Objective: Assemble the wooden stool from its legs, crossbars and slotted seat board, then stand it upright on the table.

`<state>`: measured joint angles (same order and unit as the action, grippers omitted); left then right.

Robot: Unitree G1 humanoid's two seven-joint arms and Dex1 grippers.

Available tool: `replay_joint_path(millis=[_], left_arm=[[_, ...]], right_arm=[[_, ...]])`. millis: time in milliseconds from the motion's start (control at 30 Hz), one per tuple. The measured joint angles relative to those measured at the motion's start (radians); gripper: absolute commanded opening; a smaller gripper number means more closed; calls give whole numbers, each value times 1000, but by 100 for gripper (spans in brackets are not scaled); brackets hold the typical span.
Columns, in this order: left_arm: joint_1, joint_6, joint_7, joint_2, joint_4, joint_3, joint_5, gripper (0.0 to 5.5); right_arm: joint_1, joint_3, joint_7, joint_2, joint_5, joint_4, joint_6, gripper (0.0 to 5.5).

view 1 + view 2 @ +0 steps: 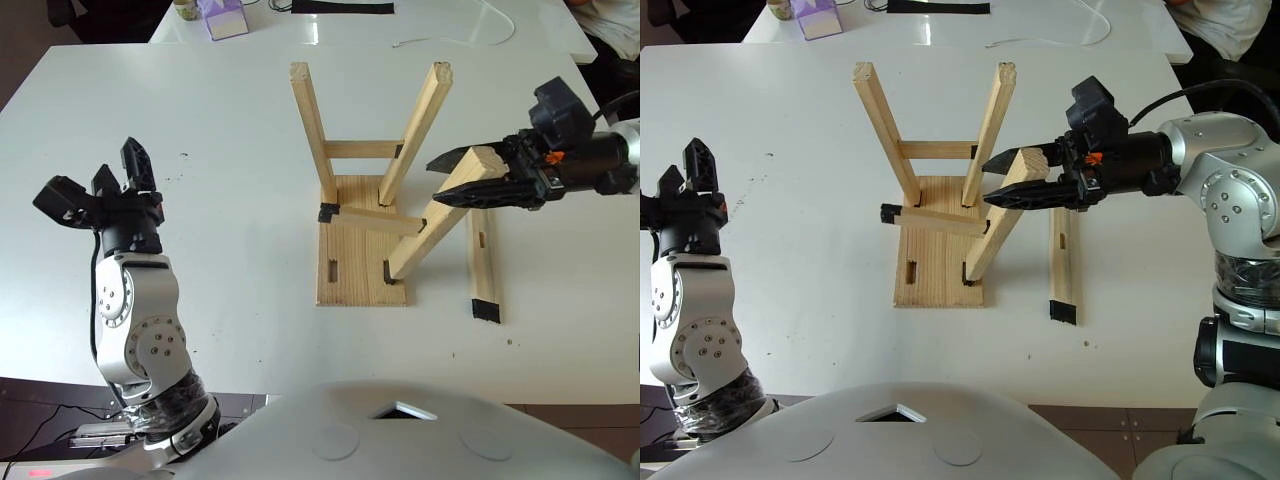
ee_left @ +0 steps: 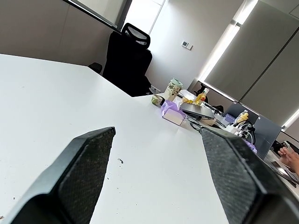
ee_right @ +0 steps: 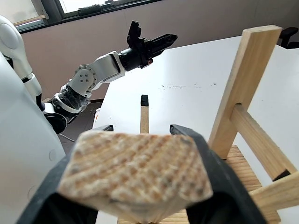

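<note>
Head camera, looking down on the white table (image 1: 200, 120).

- Seat board (image 1: 355, 275): lies flat just right of frame centre, slots facing up.
- Left upright leg (image 1: 310, 125) and right upright leg (image 1: 418, 125): both rise from the far part of the board and lean slightly apart at the tops. The upper crossbar (image 1: 360, 150) joins them.
- Tilted leg (image 1: 435, 220): its foot is at the board's lower right corner and its top leans toward the right of the frame. Cannot tell whether the foot is seated in its slot.
- Lower crossbar (image 1: 375, 220): runs from a black-capped end beside the left upright leg's base across to the tilted leg's side.
- Loose leg (image 1: 483, 265): lies flat on the table just right of the board, with its black tip toward the lower edge of the frame.
- Right gripper (image 1: 440, 180): comes in from the right edge, its fingers clamped on either side of the tilted leg's top end. The wrist camera shows the end grain (image 3: 135, 172) pinched between the black fingers (image 3: 205, 168).
- Left gripper (image 1: 115, 175): raised at the left of the frame, well apart from the stool. Its fingers (image 2: 84, 172) are spread wide and hold nothing.
- Purple tissue box (image 1: 222, 18): at the top edge, left of centre.
</note>
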<state>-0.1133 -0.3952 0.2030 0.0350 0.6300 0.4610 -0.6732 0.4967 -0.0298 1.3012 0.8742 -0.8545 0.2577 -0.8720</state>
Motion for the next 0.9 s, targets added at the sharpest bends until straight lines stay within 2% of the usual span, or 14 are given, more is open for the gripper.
replay_joint_path(millis=[233, 533, 867, 900], left_arm=[[-34, -3, 0, -11, 10, -32, -3, 339], [-68, 2, 16, -54, 27, -101, 8, 339], [-30, 21, 14, -66, -11, -149, 49, 339], [-26, 25, 14, -67, -15, -149, 53, 339]], right_arm=[[27, 39, 4, -10, 38, 6, 31, 204], [-36, 105, 13, 16, 134, 150, 217, 204], [-23, 192, -71, -11, 177, 115, 268, 204], [-12, 199, -85, -21, 178, 106, 263, 240]])
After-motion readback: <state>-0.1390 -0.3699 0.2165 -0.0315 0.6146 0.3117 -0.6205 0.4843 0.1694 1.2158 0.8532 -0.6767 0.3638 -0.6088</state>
